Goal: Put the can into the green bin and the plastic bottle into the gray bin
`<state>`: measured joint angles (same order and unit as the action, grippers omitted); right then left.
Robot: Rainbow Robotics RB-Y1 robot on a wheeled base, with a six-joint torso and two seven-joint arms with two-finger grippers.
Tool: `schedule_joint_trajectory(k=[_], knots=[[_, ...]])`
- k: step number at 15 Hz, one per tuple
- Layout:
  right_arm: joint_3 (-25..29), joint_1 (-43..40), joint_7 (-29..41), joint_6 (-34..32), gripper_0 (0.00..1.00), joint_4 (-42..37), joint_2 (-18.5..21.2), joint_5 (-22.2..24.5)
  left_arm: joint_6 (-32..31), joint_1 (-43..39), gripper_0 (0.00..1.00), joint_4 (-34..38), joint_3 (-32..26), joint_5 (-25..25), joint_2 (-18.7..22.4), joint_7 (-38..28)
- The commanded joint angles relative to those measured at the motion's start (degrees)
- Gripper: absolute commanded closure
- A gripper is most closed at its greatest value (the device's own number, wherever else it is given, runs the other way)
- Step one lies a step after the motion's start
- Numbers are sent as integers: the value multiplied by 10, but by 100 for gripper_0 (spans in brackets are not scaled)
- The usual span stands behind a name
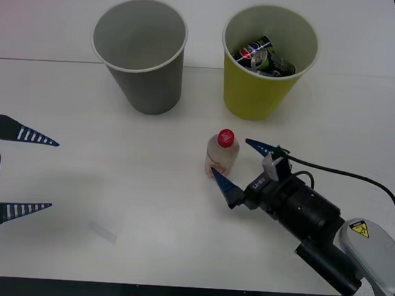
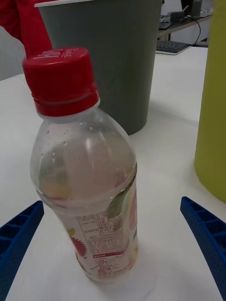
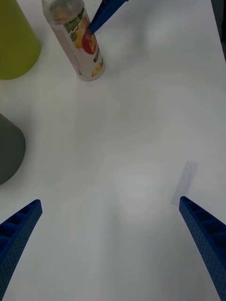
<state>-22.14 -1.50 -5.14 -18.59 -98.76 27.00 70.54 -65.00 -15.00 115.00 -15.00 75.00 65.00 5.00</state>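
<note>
The can point(image 1: 260, 56) is already seen lying inside the green bin point(image 1: 254, 94), so the bottle step is judged to be in hand: the plastic bottle point(image 1: 222, 154) is left standing upright on the white table point(image 1: 147, 205), in front of the two bins and framed by the spread, empty fingers of the right gripper point(image 1: 245, 166). For the next move, those fingers would need to be advanced and closed around the bottle's body, after which it must be lifted and carried across to the gray bin point(image 1: 141, 77). The left gripper point(image 1: 25, 172) is held wide open and empty at the table's left side, well apart from the bottle, near a small pale slip of tape point(image 3: 184, 183).
</note>
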Motion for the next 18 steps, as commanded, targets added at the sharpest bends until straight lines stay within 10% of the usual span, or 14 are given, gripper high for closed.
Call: schedule_joint_trajectory(k=[1,7,8,9,18], knots=[[-2,21,-7,0,0,31,-25,10,0,0,0,0,0,0,0,0],[-4,44,-17,-2,5,62,-53,14,0,0,0,0,0,0,0,0],[-4,44,-17,-4,74,62,-53,14,0,0,0,0,0,0,0,0],[-4,44,-16,-6,100,62,-53,14,0,0,0,0,0,0,0,0],[-4,44,-13,-17,100,52,-46,5,0,0,0,0,0,0,0,0]])
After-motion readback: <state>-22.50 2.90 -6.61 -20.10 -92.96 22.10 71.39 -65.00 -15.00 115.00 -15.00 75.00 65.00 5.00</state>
